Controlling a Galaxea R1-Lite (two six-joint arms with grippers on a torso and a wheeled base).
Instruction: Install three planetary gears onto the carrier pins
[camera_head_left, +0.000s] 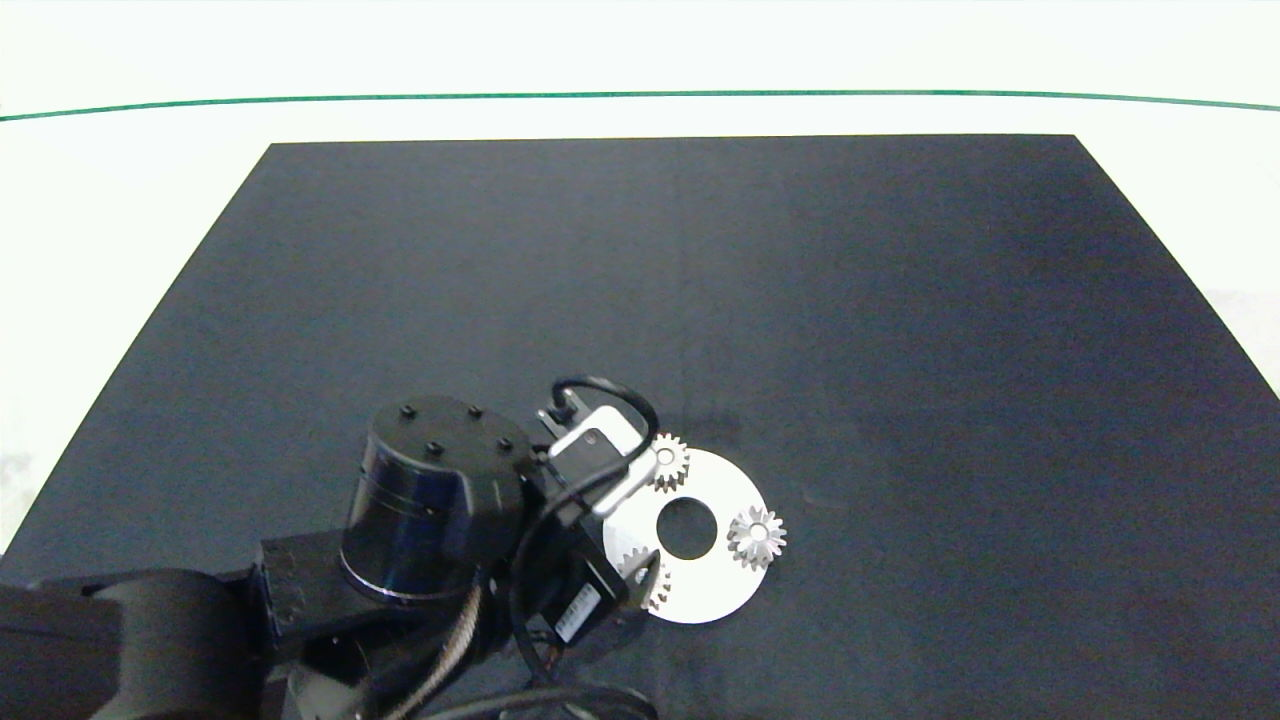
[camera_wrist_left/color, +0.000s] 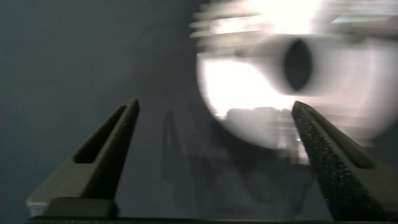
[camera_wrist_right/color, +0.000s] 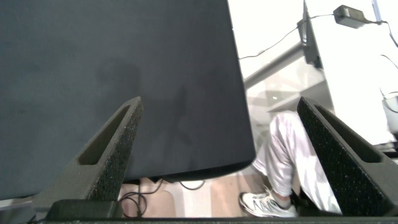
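The white disc (camera_head_left: 715, 585) lies on the dark surface (camera_head_left: 700, 300), near its front edge, and it is the landmark here. Three gears sit on it, spaced around the centre hole (camera_head_left: 686, 528). One gear (camera_head_left: 757, 537) sits at the disc's right rim, in full sight, with a pale pin (camera_head_left: 757, 524) showing through its bore. A second gear (camera_head_left: 668, 462) sits at the disc's far-left rim, just beside the camera bracket on the left arm. The third gear (camera_head_left: 642, 575) sits at the disc's near-left rim, half hidden under the arm's wrist, so only some teeth show.

The left arm comes in low from the left and covers the disc's left edge. Its left tool (camera_wrist_left/color: 214, 149) hangs over the surface with its fingers (camera_wrist_left/color: 106, 149) spread well apart and nothing between them. The wrist picture is smeared, but the bright shape beyond the fingertips looks like the disc (camera_wrist_left/color: 249, 93) with its dark hole (camera_wrist_left/color: 298, 62).

The right tool (camera_wrist_right/color: 217, 155) is parked well away from the disc, out past the surface's edge. Its fingers (camera_wrist_right/color: 109, 149) also stand wide apart and empty. Below it the floor shows, with a person's leg (camera_wrist_right/color: 286, 155) and a shoe (camera_wrist_right/color: 267, 204).
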